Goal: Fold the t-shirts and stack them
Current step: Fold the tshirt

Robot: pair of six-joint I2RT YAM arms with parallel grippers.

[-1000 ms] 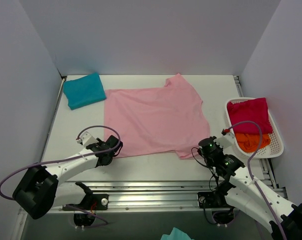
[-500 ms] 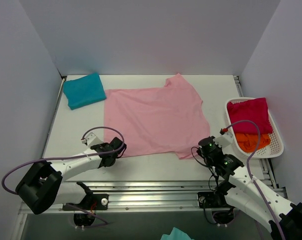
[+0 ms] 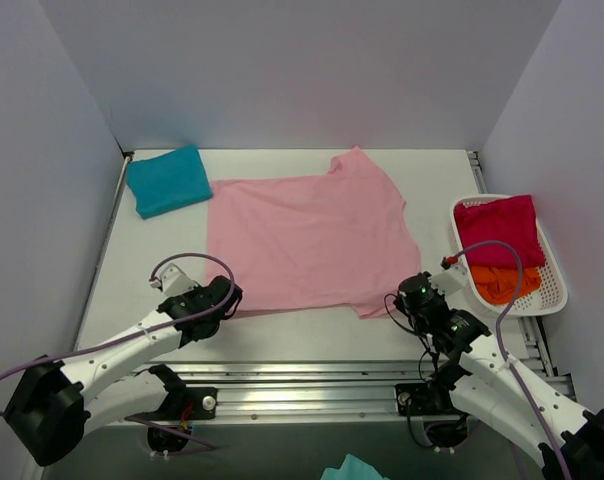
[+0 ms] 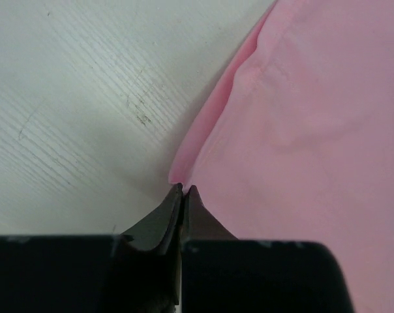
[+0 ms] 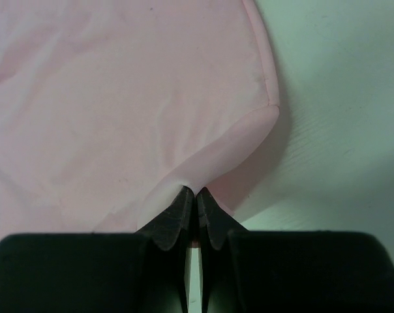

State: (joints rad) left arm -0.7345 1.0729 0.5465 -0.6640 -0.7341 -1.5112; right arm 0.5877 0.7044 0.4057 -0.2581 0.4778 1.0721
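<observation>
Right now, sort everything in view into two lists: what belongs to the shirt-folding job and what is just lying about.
Job: pink shirt, spread flat; folded teal shirt; red shirt and orange shirt, in the basket; left gripper and right gripper, both pinching the pink shirt's near edge.
Lying about: basket; teal cloth scrap at the top view's bottom edge.

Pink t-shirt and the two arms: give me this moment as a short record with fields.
pink t-shirt: spread out mid-table, not yet stacked
left fingers: shut on its near-left corner
right fingers: shut on a raised fold at its near-right corner
teal t-shirt: folded, far-left corner of the table
basket: right edge; magenta-red t-shirt at its far end, orange t-shirt nearer
</observation>
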